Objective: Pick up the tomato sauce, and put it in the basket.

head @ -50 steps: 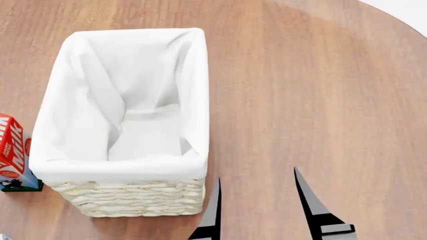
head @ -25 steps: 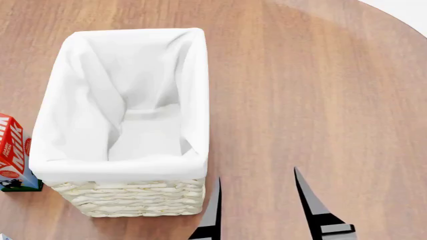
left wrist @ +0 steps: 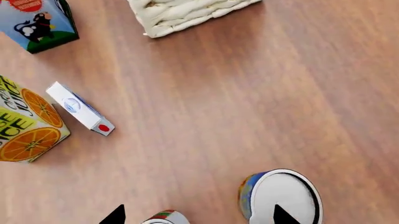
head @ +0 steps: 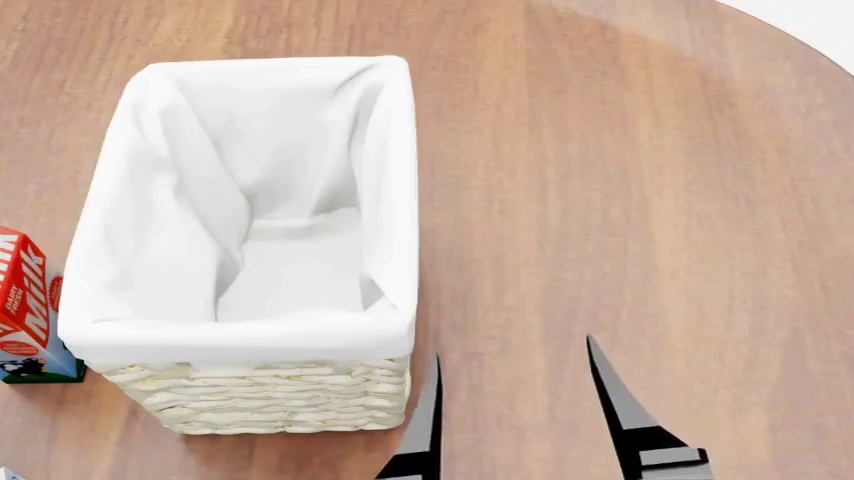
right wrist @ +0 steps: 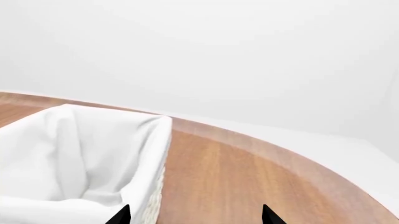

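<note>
On round wooden table (head: 641, 200), woven cloth-lined basket (head: 267, 400), both claws (head: 514, 400) spread, gripping nothing

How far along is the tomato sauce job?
Barely started. Done: nothing; the basket holds only its white cloth lining. In hand: nothing; the right claw is open and empty beside the basket, and the left claw is open above the table. Left: grasp the tomato sauce can, just visible at the left wrist view's edge, lift it, drop it in.
</note>
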